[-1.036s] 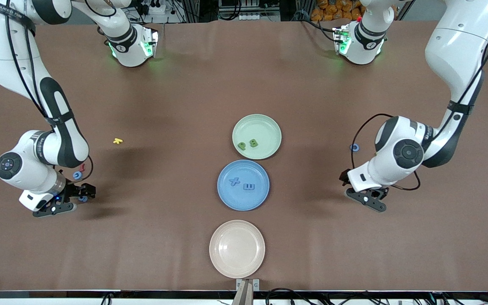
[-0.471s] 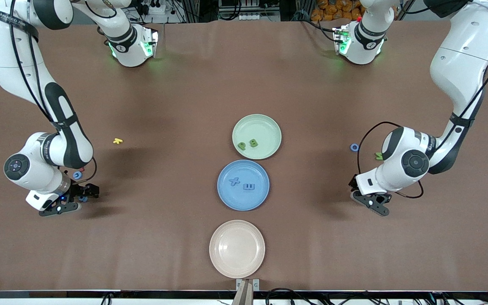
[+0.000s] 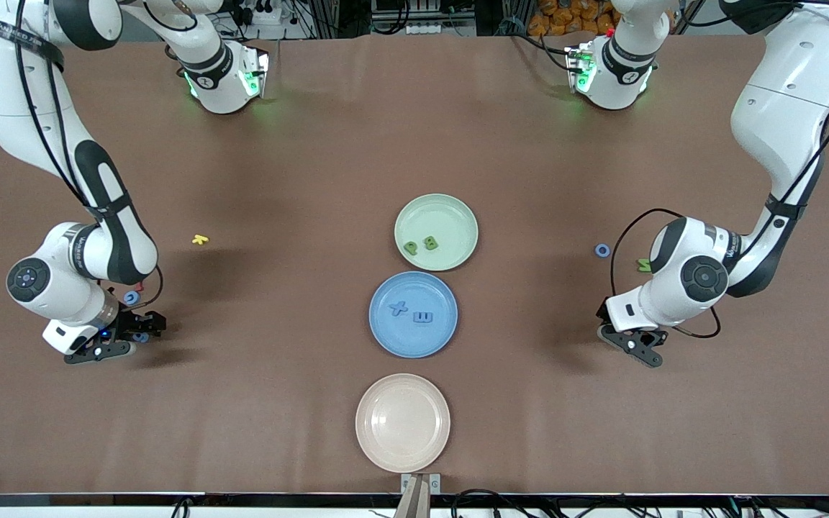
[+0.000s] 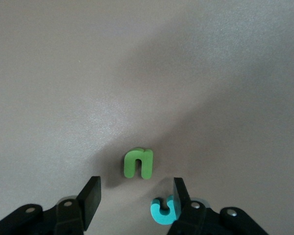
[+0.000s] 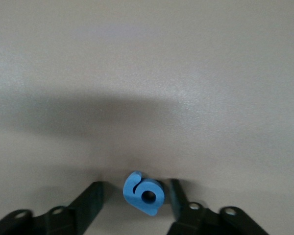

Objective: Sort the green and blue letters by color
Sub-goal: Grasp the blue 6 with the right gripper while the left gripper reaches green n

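Note:
My right gripper is low at the table, open, with a blue letter lying between its fingers and small gaps on both sides; the letter also shows in the front view. Another blue letter lies beside that wrist. My left gripper is open and low at the table. A lime green letter lies just ahead of its fingertips, and a teal letter rests against one finger. A green letter and a blue ring letter lie by the left arm.
The green plate holds two green letters. The blue plate, nearer the camera, holds two blue letters. A pink plate sits nearest the camera. A yellow letter and a dark red letter lie near the right arm.
The left arm has shifted toward its own end of the table, uncovering the green letter beside it, and its gripper has turned. The right gripper has barely moved around the blue letter.

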Robot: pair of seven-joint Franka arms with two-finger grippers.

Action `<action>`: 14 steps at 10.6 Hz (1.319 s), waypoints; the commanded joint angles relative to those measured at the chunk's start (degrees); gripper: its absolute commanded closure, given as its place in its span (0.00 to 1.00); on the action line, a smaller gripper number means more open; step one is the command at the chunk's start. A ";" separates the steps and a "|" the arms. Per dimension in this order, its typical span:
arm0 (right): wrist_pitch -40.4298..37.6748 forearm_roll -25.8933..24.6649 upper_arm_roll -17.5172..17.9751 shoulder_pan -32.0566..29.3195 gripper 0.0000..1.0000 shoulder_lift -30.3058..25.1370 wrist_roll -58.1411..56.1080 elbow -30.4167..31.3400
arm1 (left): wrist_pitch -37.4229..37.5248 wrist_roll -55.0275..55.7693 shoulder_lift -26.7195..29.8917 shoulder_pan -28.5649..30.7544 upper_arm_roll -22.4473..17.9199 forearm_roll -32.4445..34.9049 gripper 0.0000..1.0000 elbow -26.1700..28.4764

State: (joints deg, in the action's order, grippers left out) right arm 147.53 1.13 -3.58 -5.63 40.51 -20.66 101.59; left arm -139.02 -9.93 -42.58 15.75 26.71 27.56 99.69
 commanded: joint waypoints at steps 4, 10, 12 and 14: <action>-0.05 4.85 0.68 -0.78 0.78 -0.35 -0.17 0.54 | -0.64 0.17 -1.28 -0.37 0.10 0.65 0.40 -1.51; -6.45 4.93 0.85 3.16 0.79 -3.77 7.19 -1.22 | -0.64 0.26 -2.51 -0.46 0.10 0.74 0.47 -2.66; -6.55 5.89 0.85 7.37 0.79 -4.48 13.33 -1.22 | -0.64 0.35 -2.60 -0.46 0.10 0.74 0.64 -2.74; -6.55 10.10 0.85 13.34 0.79 -4.30 20.19 -2.61 | -0.64 0.61 -2.77 -0.55 0.10 0.65 0.83 -2.74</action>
State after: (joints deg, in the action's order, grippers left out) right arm 141.79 7.21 -2.48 2.17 37.02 -7.21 99.61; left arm -139.40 -9.93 -44.34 15.54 26.76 27.56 98.15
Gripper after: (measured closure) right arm 0.643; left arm 0.709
